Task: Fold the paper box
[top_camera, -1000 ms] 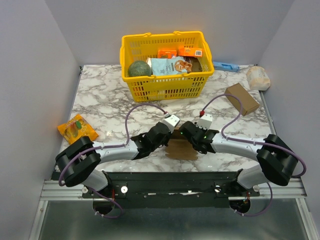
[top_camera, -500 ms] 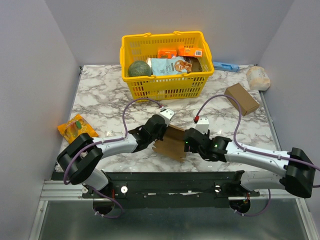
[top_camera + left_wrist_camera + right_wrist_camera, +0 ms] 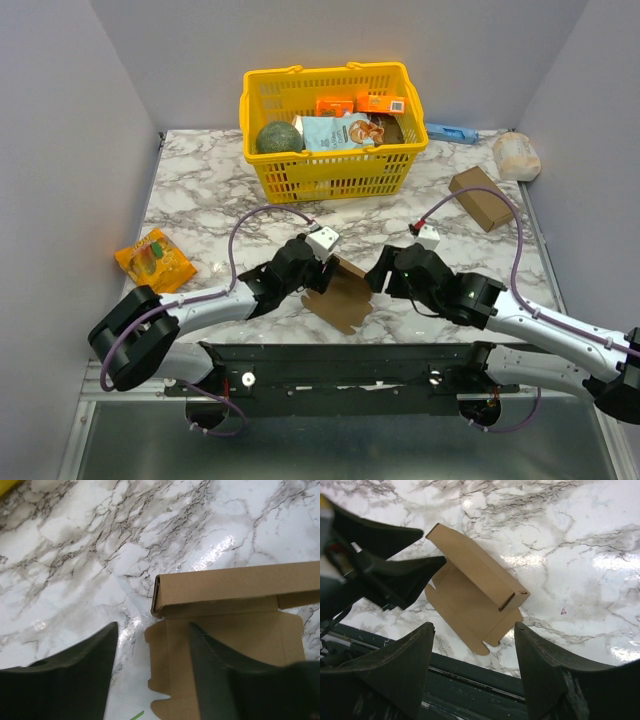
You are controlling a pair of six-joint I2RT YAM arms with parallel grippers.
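since a second ago both my claws have let go and backed off, and the thin plain brown creased cardboard paper box has swung round and dropped flat.

it now lies at about 6 o'clock on the white grey-veined marble table, close to the near edge. one long side is folded over into a low hollow ridge, and the notched flaps are spread flat toward me.

my left claw stands open at the box's 11 o'clock. in its wrist view the fingers straddle the ridge's end and a flap corner, gripping nothing. my right claw is open too, at the box's 2 o'clock, hovering apart from the card, with the box lying beyond its fingertips.

risks, as i judge them: with nobody pinning it, the ridge may spring back open. a careless sweep from either claw could slide the light card off the near edge. closing my left claw where it stands might crumple the flap corner rather than crease it.

farther off, the crinkled orange snack packet at 9 o'clock and the yellow plastic slatted basket at 12 o'clock sit well apart.
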